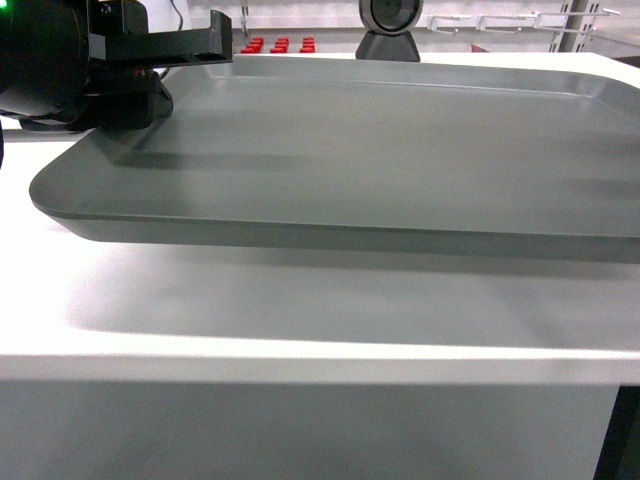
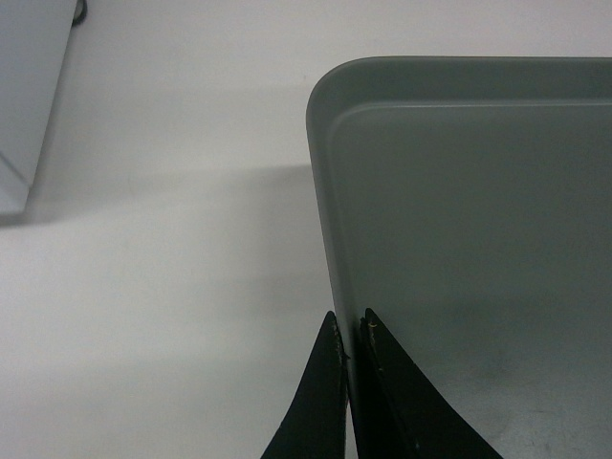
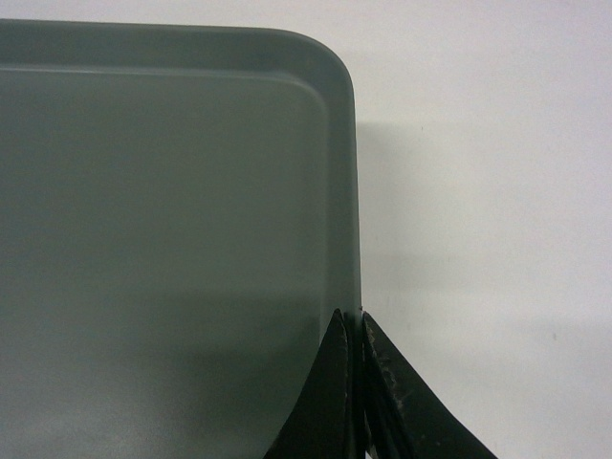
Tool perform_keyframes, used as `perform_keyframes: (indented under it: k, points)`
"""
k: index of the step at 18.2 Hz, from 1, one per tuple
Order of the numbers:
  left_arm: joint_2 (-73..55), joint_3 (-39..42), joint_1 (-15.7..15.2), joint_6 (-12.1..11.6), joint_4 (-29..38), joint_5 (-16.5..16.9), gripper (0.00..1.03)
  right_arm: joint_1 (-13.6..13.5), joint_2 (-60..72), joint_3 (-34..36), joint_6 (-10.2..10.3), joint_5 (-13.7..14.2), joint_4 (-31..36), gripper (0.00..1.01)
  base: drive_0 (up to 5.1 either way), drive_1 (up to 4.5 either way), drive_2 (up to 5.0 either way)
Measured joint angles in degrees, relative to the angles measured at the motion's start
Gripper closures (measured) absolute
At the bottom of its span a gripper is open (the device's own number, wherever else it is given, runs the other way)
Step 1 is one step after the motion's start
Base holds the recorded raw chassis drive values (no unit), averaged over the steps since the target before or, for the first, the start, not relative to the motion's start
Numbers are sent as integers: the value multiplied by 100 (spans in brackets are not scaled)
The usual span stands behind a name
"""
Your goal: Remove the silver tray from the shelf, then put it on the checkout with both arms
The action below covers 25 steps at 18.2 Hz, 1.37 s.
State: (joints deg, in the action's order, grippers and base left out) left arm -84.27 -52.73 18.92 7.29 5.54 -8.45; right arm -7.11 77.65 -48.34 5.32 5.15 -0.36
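We hold one silver tray [image 1: 380, 150], matte, smooth, round-cornered, just above the white table [image 1: 300, 310]; our two black pincers pinch its rim, left pincer [image 2: 350, 330] and right pincer [image 3: 352, 320] at opposite short edges

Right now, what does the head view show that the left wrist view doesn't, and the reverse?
Only the head view shows the grey-silver rectangular tray held clear of the white checkout counter, its shadow beneath, with red items behind. Only the left wrist view shows the left gripper shut on the tray's rim, one finger either side. Both show tray, counter and that gripper.
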Motion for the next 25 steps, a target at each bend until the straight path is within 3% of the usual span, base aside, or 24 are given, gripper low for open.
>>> perform_keyframes:
  k: [3, 25]
  points:
    - [0, 0, 0, 0, 35, -13, 100, 2, -2, 0, 0, 26, 17, 99, 3, 404, -398]
    - [-15, 0, 0, -2, 17, -11, 100, 4, 22, 0, 0, 11, -2, 99, 0, 0, 0]
